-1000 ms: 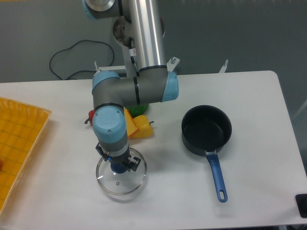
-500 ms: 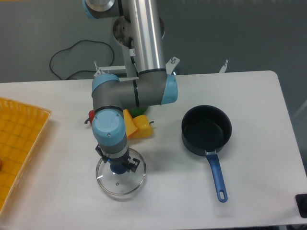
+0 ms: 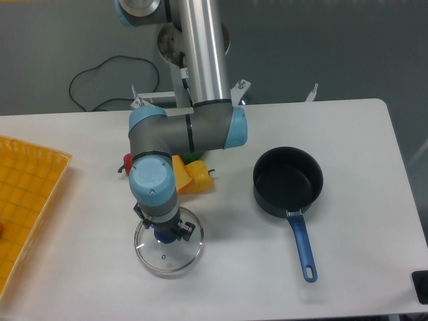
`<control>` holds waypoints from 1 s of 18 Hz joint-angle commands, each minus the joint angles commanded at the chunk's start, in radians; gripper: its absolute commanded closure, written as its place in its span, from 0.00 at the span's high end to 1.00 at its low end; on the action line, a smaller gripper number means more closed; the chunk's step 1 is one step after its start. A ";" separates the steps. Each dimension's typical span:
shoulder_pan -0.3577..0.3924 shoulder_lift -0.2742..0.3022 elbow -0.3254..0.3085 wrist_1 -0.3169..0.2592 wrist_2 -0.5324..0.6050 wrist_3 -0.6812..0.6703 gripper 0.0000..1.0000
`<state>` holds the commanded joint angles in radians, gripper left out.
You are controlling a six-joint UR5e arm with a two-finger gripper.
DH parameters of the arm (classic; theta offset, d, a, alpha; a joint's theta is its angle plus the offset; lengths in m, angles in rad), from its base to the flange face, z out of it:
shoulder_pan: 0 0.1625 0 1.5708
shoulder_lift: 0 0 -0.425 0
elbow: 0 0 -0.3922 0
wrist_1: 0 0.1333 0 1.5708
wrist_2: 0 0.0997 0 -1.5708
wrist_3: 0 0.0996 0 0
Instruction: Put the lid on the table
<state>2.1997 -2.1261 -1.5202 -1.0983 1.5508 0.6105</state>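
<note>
The lid (image 3: 175, 257), a clear glass disc with a metal rim, lies flat just above or on the white table (image 3: 348, 127) at front centre-left. My gripper (image 3: 164, 233) points straight down over its middle, fingers closed around the blue knob. The wrist hides most of the fingers and the knob. I cannot tell whether the lid's rim touches the tabletop.
A dark saucepan (image 3: 287, 180) with a blue handle stands right of the lid, open and uncovered. Yellow, red and green toy foods (image 3: 192, 178) lie just behind the lid under the arm. A yellow grid tray (image 3: 27, 200) fills the left edge.
The wrist has come down slightly, and the lid has hardly moved. The saucepan has stayed put.
</note>
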 joint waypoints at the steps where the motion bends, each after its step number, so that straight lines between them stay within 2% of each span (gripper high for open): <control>1: 0.000 0.000 -0.002 0.000 -0.002 0.000 0.47; 18: -0.009 -0.014 -0.005 0.002 0.002 0.002 0.49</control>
<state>2.1905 -2.1399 -1.5248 -1.0968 1.5524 0.6121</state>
